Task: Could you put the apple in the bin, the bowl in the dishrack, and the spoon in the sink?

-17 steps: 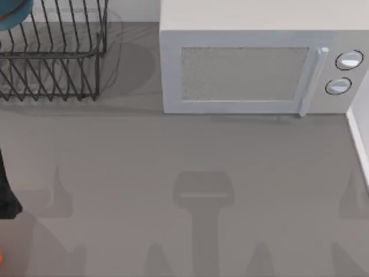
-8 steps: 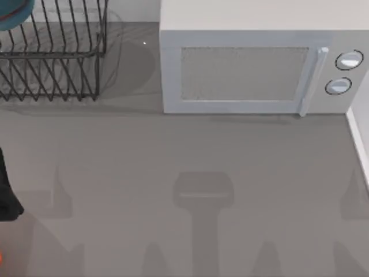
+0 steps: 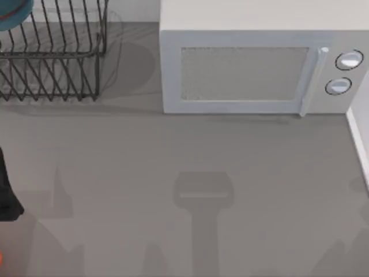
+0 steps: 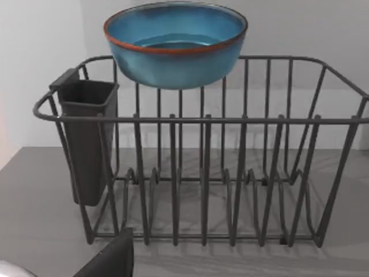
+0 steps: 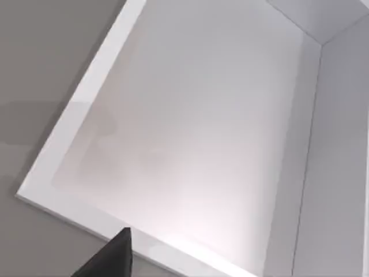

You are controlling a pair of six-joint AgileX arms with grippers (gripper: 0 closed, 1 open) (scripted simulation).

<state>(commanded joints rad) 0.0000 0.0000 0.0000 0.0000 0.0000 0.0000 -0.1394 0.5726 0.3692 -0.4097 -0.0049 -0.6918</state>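
The teal-blue bowl (image 4: 176, 46) with its reddish-brown rim rests on the top bars at the back of the black wire dishrack (image 4: 230, 173). In the top view the bowl (image 3: 11, 14) and dishrack (image 3: 57, 63) sit at the far left corner. A dark part of my left gripper (image 4: 109, 259) shows in front of the rack, apart from it. My left arm (image 3: 7, 196) is at the table's left edge. A dark part of my right gripper (image 5: 112, 257) hangs over the white sink (image 5: 190, 115). A red sliver (image 3: 1, 258), possibly the apple, lies at the left edge. A silvery piece, likely the spoon, shows beside my left gripper.
A white microwave (image 3: 253, 69) stands at the back, right of the dishrack. A black utensil caddy (image 4: 86, 144) hangs on one end of the rack. The sink's white rim (image 3: 357, 144) runs along the table's right edge.
The right arm's shadow at the table's lower right has slid down and toward the right edge. The left arm, bowl and rack have barely moved.
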